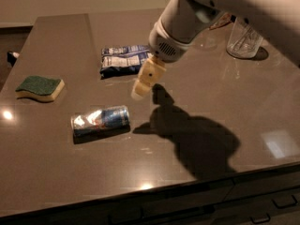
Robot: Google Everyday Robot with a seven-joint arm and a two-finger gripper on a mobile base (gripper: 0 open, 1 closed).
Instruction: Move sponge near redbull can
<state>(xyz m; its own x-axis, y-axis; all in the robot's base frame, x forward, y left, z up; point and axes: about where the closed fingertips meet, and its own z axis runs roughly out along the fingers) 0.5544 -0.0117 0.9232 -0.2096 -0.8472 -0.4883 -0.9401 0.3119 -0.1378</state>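
The sponge [40, 87], dark green on top over pale yellow foam, lies flat at the left side of the brown table [215, 111]. The redbull can [100, 120], silver and blue with a red mark, lies on its side in front of the sponge and to its right. My gripper [146, 78] hangs from the white arm above the table's middle, just right of the snack bag and above and right of the can. It holds nothing and is far to the right of the sponge.
A blue-and-white snack bag [123, 60] lies behind the can, near the gripper. A clear glass cup [243, 39] stands at the back right. The table's front edge runs along the bottom, with drawers below.
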